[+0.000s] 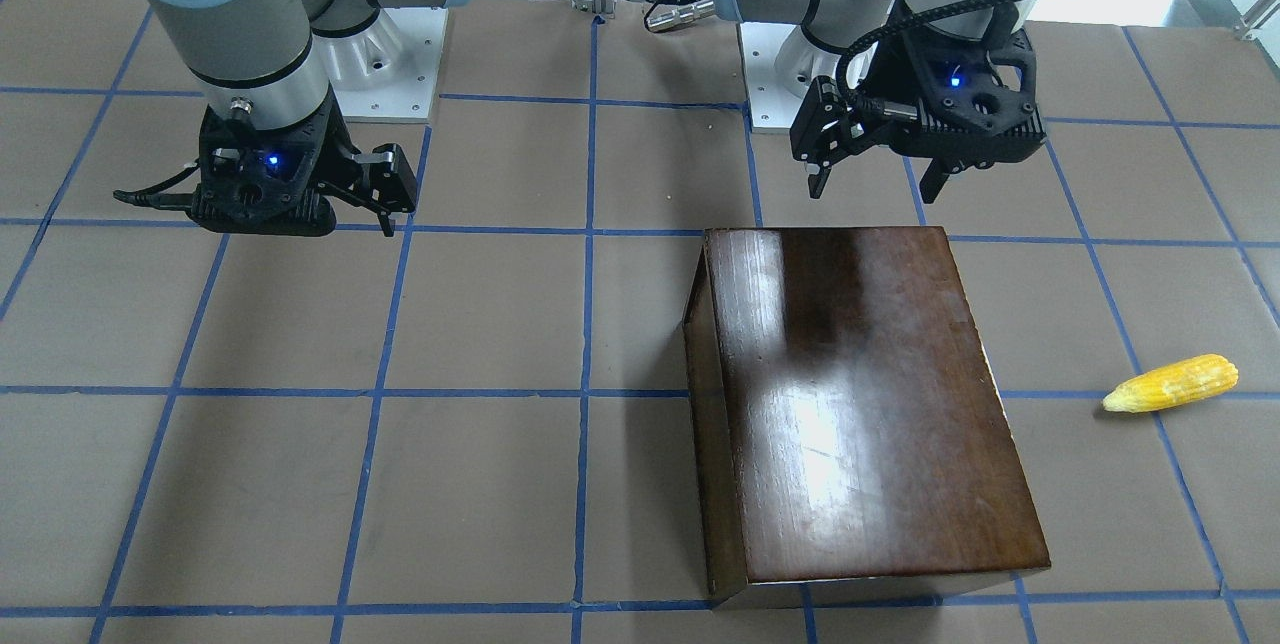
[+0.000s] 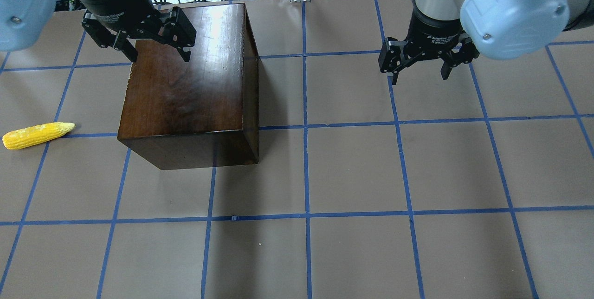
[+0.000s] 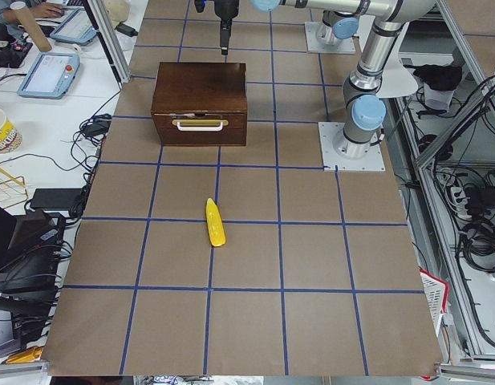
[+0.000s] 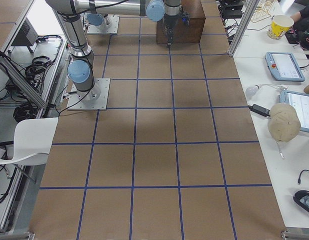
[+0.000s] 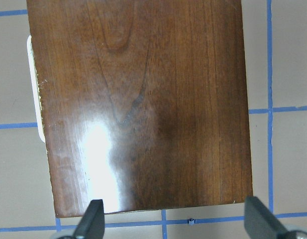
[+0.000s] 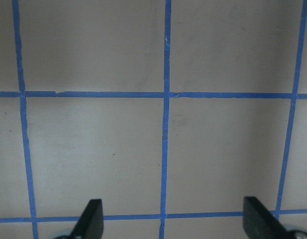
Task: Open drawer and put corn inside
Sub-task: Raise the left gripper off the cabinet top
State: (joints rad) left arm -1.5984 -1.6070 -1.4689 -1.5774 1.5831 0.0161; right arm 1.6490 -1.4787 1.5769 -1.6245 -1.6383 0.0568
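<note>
The glossy dark-brown box (image 2: 185, 90) stands on the table, and its top fills the left wrist view (image 5: 143, 99). The drawer (image 3: 199, 128) is closed, its dark front with a white handle facing the table's left end. The yellow corn (image 2: 37, 134) lies on the table on that side, apart from the box, and also shows in the front view (image 1: 1170, 384) and the left side view (image 3: 216, 223). My left gripper (image 2: 158, 57) hangs open and empty above the box's far end. My right gripper (image 2: 419, 76) hangs open and empty over bare table.
The brown table (image 2: 352, 173) carries a blue tape grid. The arm bases (image 1: 400, 54) stand at the robot's edge. Desks with tablets (image 3: 50, 72), cables and a cup (image 3: 0, 128) lie beyond the table's far side.
</note>
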